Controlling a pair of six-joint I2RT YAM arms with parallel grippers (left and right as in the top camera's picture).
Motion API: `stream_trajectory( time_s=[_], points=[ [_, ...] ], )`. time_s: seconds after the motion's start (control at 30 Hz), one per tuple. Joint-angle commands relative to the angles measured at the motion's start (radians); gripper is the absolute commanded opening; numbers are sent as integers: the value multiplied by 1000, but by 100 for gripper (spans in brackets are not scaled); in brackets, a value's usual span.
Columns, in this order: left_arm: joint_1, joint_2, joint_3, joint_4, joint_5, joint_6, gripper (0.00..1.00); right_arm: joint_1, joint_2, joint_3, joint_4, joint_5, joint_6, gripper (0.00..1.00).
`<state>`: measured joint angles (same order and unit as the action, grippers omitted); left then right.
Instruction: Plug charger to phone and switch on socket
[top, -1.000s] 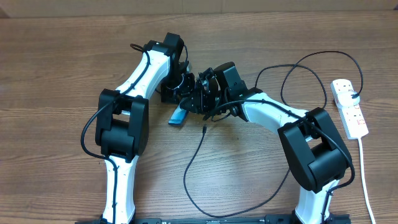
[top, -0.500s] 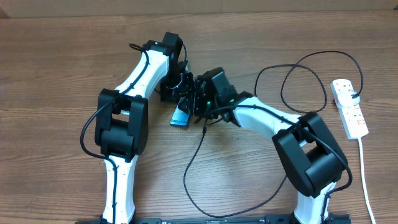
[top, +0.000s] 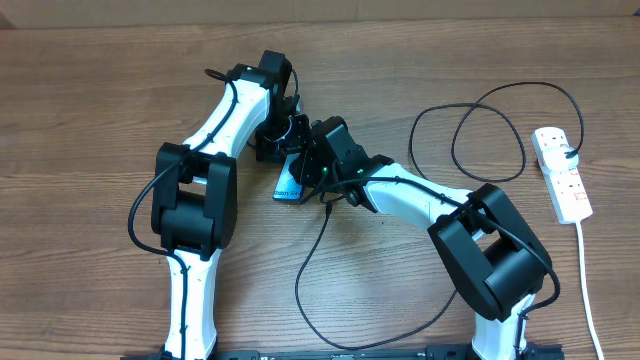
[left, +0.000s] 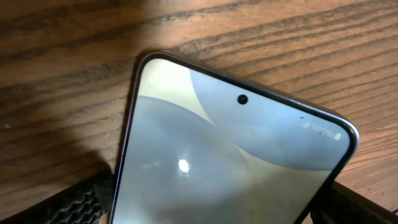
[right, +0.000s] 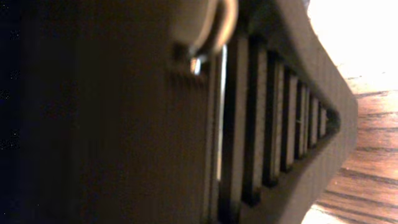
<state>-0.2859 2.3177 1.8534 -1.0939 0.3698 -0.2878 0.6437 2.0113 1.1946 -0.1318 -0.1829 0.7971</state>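
We see flat blue-screened phone (top: 289, 185) at wooden table (top: 80, 100) centre, open room leftward; left fingers (left: 81, 202) are open, right fingers (right: 292, 37) state untellable.

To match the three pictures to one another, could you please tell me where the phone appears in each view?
Overhead: the phone is left of centre, between the two arms' wrists.
Left wrist: the phone fills the lower middle, screen toward the camera.
Right wrist: not in it; a ribbed gripper finger fills the frame.
Shared landmark: the wooden table.
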Motion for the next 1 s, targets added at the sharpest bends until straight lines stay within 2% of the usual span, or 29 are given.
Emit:
stream_trajectory(
  time_s=[0.0,0.2,0.43,0.47,0.5,0.53,0.97],
  points=[
    [-75,32,-26,-42,196,87,98,-10,124,-16,9,48,45,30],
    [-75,32,-26,-43,196,87,100,-11,127,-15,-3,-11,44,15],
    [-73,32,-26,-32,197,86,100,-11,127,-15,-63,-21,40,14],
    [-73,32,-26,-31,197,86,100,-11,127,-15,-70,-20,41,15],
    [-73,32,-26,-30,197,86,100,-11,127,-15,-83,-21,41,22],
    [-73,32,-26,-30,197,86,100,-11,127,-15,-90,-21,41,22],
    [-73,32,-26,-31,200,87,100,-11,127,-15,-123,-142,40,23]
  ],
)
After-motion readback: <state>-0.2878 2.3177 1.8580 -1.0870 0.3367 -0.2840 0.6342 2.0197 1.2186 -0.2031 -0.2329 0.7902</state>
